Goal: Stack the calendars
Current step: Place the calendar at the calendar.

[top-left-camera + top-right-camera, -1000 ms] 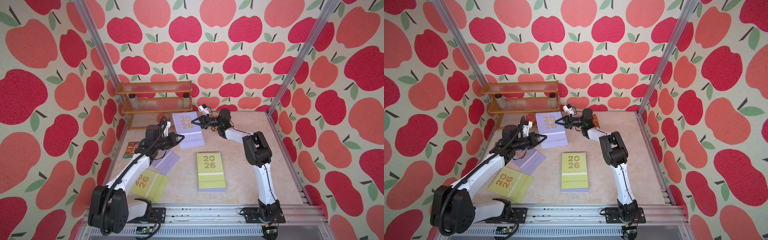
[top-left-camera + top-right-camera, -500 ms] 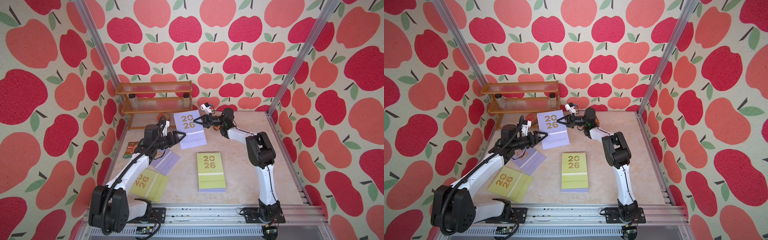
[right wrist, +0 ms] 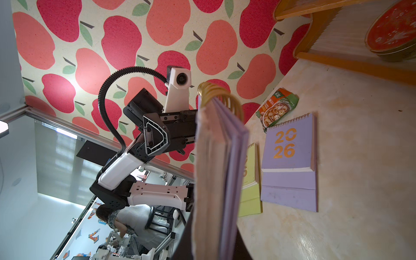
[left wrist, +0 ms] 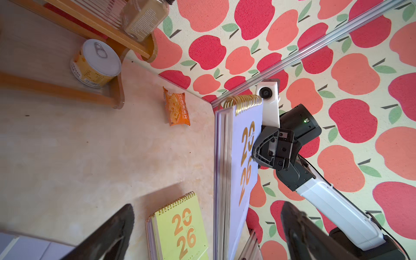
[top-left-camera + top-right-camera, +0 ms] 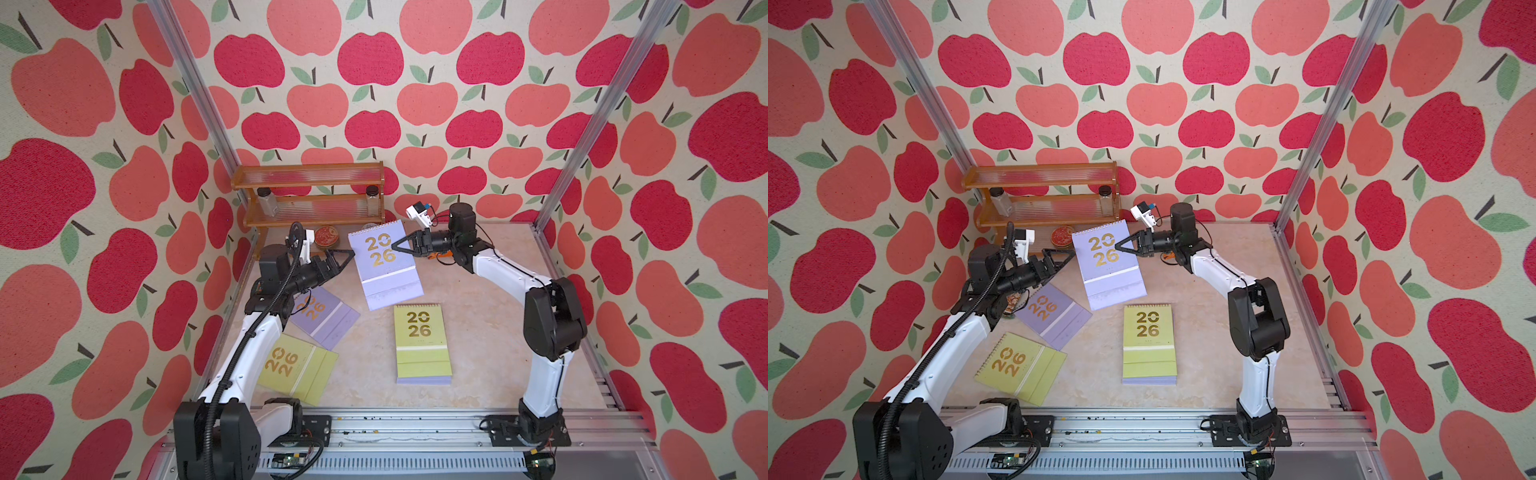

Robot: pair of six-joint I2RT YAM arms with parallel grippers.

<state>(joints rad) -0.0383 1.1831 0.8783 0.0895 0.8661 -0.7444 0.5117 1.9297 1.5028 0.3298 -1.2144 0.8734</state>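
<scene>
Top views: right hand (image 5: 395,248) pinches raised lavender calendar (image 5: 384,266), far centre; left hand (image 5: 345,258) gapes beside it.
Left wrist: yellow-green-topped pile (image 4: 180,227) lies near centre.
Right wrist: loose lavender calendar (image 3: 289,162) and yellow-green calendar (image 3: 252,193) lie right of centre, seemingly awaiting stacking.

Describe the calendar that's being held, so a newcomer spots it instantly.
Find the wooden shelf at the back wall. In front of it, the right pincer grips a lavender calendar by its edge. It alone stands tilted up; the rest lie flat.
</scene>
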